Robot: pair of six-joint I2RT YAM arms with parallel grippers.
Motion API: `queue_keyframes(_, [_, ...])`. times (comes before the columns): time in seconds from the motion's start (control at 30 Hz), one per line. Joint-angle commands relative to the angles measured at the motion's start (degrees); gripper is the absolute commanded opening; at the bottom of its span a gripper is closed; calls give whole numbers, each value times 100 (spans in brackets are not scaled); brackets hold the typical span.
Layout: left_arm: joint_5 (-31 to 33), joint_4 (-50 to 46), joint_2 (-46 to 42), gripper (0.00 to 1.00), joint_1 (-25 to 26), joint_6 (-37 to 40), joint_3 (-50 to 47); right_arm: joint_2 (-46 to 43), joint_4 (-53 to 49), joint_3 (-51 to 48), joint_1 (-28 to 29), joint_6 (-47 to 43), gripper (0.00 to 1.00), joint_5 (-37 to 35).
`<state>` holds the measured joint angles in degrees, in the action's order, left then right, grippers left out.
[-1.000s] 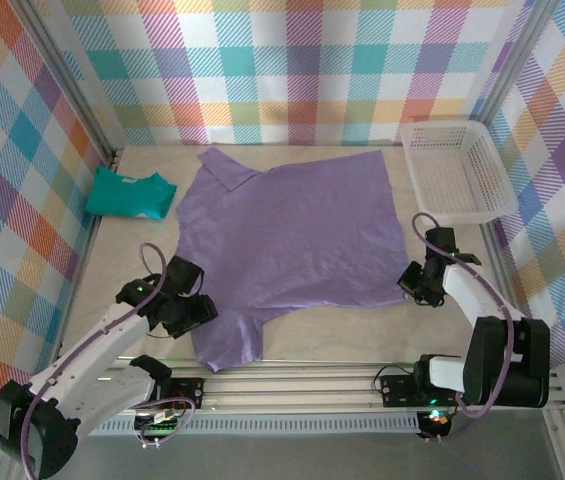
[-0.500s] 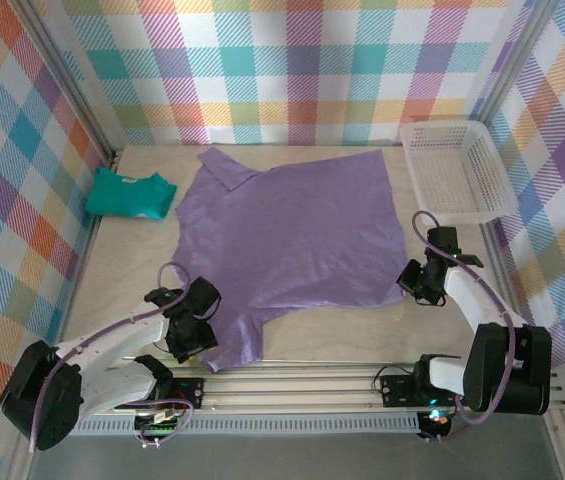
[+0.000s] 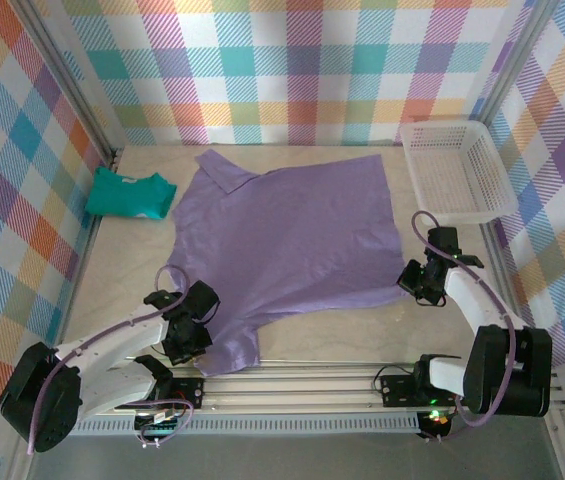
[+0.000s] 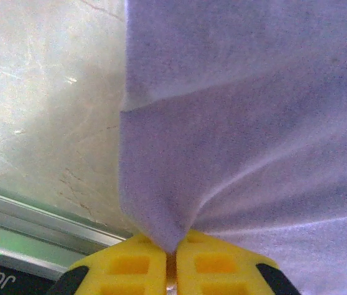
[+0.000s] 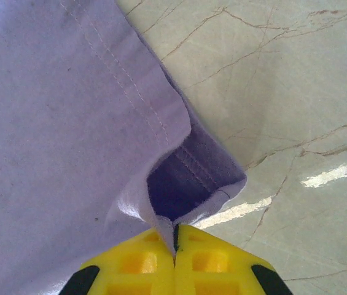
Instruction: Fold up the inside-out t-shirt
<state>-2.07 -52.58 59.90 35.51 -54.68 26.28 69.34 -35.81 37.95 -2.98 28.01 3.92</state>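
The left gripper [image 4: 171, 255] is clamped on the near sleeve of the inside-out t-shirt [image 3: 292, 230]. The right gripper [image 5: 174, 243] is pinched shut on its near hem corner. The shirt lies spread flat across the table [image 3: 352, 335]. Both grasps look set for the first fold. Next, the arms probably need to lift together, carrying the near edge toward the far side.

Left gripper [image 4: 170, 251], open beside the sleeve a second earlier, has been lowered and closed on the near sleeve edge of the inside-out t-shirt [image 3: 292, 230], where the fabric is now gathered.
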Motion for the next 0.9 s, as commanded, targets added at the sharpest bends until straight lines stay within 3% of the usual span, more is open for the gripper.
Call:
queue_keyframes(0.0, [-198,697,-40,6,75,-9,-199,-197,-219,-26,-27,-68,0,-58])
queue_keyframes(0.1, [-189,599,-159,0,27,64,-50,-335,-274,-85,-37,-14,0,-46])
queue_keyframes(0.2, [-345,513,-312,0,-202,191,157,-390,-332,-39,-41,3,0,-78])
queue_keyframes(0.4, [-1151,262,-515,0,-1244,781,696,-491,-383,227,-53,-51,0,39])
queue_keyframes(0.67, [-1909,198,284,0,-2774,2113,1963,192,-297,1100,-48,-400,1,344])
queue_keyframes(0.87, [-1809,535,951,0,-3323,2570,2878,974,-251,1773,-44,-634,2,234])
